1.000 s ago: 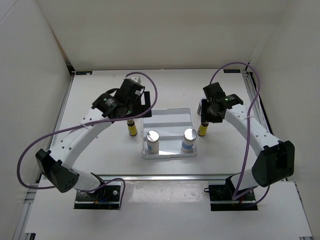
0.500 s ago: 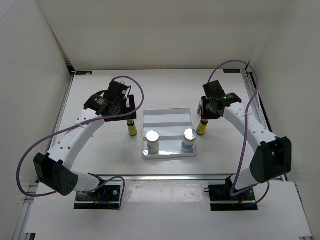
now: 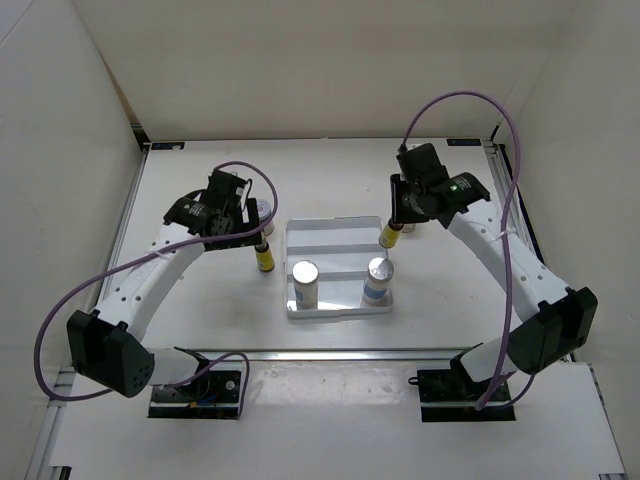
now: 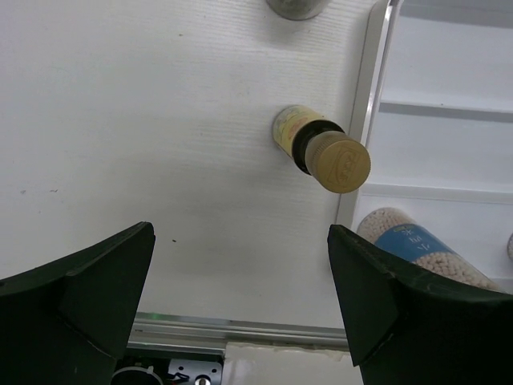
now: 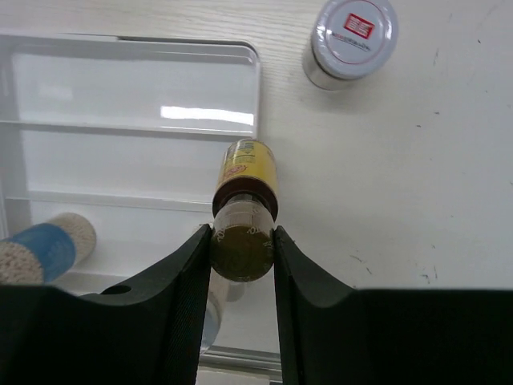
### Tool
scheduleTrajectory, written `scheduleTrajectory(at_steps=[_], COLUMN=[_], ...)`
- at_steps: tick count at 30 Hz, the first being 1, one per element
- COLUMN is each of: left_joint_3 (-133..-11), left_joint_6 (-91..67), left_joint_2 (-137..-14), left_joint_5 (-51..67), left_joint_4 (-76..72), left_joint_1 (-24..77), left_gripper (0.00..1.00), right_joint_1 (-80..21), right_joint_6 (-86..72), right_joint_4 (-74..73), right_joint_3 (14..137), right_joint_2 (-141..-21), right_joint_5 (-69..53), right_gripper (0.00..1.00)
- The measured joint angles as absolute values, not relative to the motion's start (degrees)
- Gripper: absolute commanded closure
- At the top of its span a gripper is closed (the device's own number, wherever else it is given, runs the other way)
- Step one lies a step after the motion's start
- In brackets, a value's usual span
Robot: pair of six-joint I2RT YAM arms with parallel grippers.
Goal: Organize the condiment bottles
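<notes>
Right, near end first: the left shaker (image 3: 305, 282) and right shaker (image 3: 377, 277) stand upright in the near end of the tray (image 3: 335, 228), silver tops up. Only the top view shows both whole. Each wrist view catches just one clearly, blue label and pale beads, at its lower edge.

Over to the left wrist view: the left end effector (image 4: 240, 241) is spread wide with nothing between its fingers. The left bottle (image 4: 309, 143) stands on the worktop (image 4: 160, 120) ahead of it, off toward the right finger and apart from both, just beside the tray's left rim. The top view cannot show that gap, because the arm covers the fingers there.

On the right, the right end effector (image 5: 243, 241) is pinching the right bottle (image 5: 248, 172) by its dark cap, a finger on each side. The wrist view puts the bottle's base close beside the tray's right rim. The top view adds that the bottle tilts. It is clear of the worktop.

Farthest out are the jars. The left jar (image 3: 262, 209) peeks from behind the left end effector in the top view and is a sliver at the top edge of the left wrist view. The right jar (image 5: 350, 38), red mark on its white lid, sits beyond the held bottle on the worktop outside the tray. Only the right wrist view shows it plainly.
</notes>
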State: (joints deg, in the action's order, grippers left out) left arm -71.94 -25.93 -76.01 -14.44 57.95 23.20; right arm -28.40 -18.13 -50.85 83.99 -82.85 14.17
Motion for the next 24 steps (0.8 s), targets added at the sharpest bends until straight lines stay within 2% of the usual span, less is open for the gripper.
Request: scheduleTrajectory(at_steps=[12, 16, 18, 20, 21, 22, 24], left_joint_3=[-71.9, -71.9, -71.9, -71.9, -71.9, -72.0, -72.0], left_joint_6=[-25.1, -25.1, -25.1, -25.1, -25.1, -25.1, -25.1], left_joint_2=[-76.6, -78.1, -78.6, -78.7, -78.8, -79.0, -79.6], left_joint_5=[-14.2, -14.1, -13.9, -13.8, -13.7, -13.6, -13.4], left_joint_4=[55.9, 54.9, 54.5, 54.0, 53.8, 53.5, 53.3], left_joint_1=[23.2, 23.2, 23.2, 23.2, 23.2, 23.2, 23.2], left_gripper=[0.0, 0.05, 0.06, 0.09, 0.09, 0.1, 0.11], right_joint_1=[-33.7, -34.2, -34.3, -34.8, -35.0, -35.1, -35.4], right_joint_6=[-19.2, -19.4, -19.5, -19.6, -19.7, -20.0, -20.4], right_joint_4=[-48.9, -46.8, -46.0, -45.3, -45.1, -44.9, -44.4], right_joint_3=[84.2, 82.5, 81.8, 81.4, 81.4, 81.4, 81.4], right_joint_2=[-87.7, -90.8, -92.1, -92.5, -92.5, -92.5, -92.5], right_joint_5=[12.8, 12.4, 12.1, 12.2, 12.3, 12.3, 12.5], right_gripper=[1.0, 0.98, 0.86, 0.63, 0.55, 0.52, 0.35])
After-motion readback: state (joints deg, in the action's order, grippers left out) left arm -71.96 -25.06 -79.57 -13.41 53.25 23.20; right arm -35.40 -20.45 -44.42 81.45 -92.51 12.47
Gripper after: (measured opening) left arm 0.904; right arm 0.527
